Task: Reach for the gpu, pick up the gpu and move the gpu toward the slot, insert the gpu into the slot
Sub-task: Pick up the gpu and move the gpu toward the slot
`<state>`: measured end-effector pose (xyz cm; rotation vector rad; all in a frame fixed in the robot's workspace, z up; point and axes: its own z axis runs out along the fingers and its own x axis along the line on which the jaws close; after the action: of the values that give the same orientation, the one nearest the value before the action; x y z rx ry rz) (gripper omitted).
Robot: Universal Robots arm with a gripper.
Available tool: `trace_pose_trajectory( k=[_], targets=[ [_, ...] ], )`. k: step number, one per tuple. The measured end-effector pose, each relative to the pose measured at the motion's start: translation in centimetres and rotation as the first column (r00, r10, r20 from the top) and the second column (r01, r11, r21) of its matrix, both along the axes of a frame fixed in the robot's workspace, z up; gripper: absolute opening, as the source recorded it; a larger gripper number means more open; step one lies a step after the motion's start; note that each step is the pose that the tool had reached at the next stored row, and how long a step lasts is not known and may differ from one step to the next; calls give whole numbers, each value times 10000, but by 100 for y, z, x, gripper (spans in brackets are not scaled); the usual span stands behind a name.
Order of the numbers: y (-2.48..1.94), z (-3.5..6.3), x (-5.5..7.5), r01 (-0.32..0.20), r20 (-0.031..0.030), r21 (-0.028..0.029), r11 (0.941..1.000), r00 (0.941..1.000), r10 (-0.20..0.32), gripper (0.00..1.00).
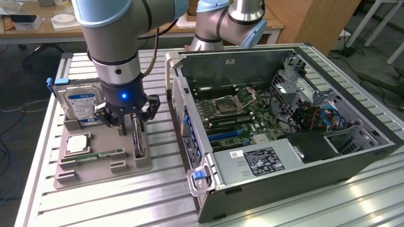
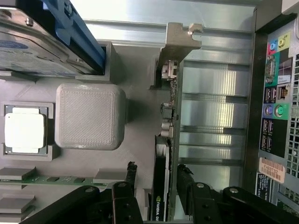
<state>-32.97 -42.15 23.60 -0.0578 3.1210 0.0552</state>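
The gpu (image 1: 138,140) stands on edge in a grey holder tray (image 1: 120,176), a thin dark card with a silvery end bracket (image 2: 180,39). In the wrist view its top edge (image 2: 164,154) runs between my two dark fingers (image 2: 131,176), with a gap visible on each side. My gripper (image 1: 129,119) hangs right over the card's near end and is open (image 2: 158,176), straddling it without gripping. The expansion slots (image 1: 226,134) lie on the motherboard inside the open computer case (image 1: 265,189), to the exterior view's right of the tray.
On the same tray sit a blue-labelled hard drive (image 1: 82,101), a processor chip (image 1: 77,143) and a green memory stick (image 1: 94,154). The case's rear wall with ports (image 2: 275,107) stands close beside the gpu. A second arm (image 1: 227,21) is at the back.
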Motion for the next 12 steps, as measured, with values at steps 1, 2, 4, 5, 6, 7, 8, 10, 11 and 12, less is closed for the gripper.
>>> trace_pose_trajectory(
  k=[1,2,4,5,6,7,8,10,11,12],
  targets=[
    [0,-11,0,0,1,1,10000,10000,0,47],
    [0,-13,0,0,-1,-1,10000,10000,0,47],
    [0,-12,0,0,-2,-1,10000,10000,0,47],
    [0,-13,0,0,-1,0,10000,10000,0,47],
    [4,-15,0,2,2,1,10000,10000,-2,47],
    [19,-17,1,3,2,1,10000,10000,-3,47],
    [35,-21,2,1,2,0,10000,10000,-1,47],
    [57,-34,7,18,2,1,10000,10000,-18,47],
    [57,-47,8,24,3,3,10000,10000,-24,47],
    [57,-61,8,28,1,1,10000,10000,-28,47]
  ],
)
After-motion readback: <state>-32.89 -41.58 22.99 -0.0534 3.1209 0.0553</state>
